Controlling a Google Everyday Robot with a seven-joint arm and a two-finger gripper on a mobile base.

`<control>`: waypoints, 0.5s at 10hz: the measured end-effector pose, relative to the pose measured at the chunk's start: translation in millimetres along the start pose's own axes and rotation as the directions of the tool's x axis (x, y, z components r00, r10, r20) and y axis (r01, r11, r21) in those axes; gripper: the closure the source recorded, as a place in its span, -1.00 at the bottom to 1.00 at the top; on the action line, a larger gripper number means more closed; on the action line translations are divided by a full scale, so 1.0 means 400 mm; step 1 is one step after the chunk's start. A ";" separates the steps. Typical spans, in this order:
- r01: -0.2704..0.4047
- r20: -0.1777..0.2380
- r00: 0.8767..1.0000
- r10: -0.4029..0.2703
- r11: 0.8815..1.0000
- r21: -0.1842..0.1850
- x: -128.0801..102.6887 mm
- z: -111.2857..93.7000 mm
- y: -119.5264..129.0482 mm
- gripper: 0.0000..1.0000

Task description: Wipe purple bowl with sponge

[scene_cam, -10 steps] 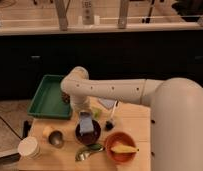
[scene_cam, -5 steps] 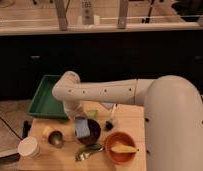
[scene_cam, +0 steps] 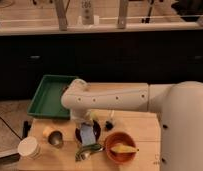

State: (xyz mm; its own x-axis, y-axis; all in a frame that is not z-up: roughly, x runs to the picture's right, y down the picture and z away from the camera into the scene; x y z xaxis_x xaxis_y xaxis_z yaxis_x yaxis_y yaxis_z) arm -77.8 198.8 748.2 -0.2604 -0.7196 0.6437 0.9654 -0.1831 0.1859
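Blue-grey sponge [scene_cam: 87,133], clamped in the gripper [scene_cam: 85,123] just above it, held on edge over the purple bowl [scene_cam: 97,131].

Wooden table [scene_cam: 140,131] bears green tray [scene_cam: 47,95], purple bowl [scene_cam: 78,134] under the end effector [scene_cam: 86,122], orange bowl [scene_cam: 111,152], metal cup [scene_cam: 55,138].

Legible text: none. A white upright item [scene_cam: 85,10] on the far ledge bears dark marks that cannot be read. The tool [scene_cam: 86,127] is over the purple bowl [scene_cam: 96,131] on the surface [scene_cam: 145,134], clasping the sponge [scene_cam: 88,135].
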 end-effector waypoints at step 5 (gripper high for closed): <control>-0.102 -0.039 0.994 0.103 0.994 0.038 0.018 -0.016 0.117 1.00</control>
State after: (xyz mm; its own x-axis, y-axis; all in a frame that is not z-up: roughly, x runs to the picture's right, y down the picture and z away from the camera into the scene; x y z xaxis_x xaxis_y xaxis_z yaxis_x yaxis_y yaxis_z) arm -34.4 180.7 756.8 -0.1585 -0.7603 0.6299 0.9855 -0.0830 0.1478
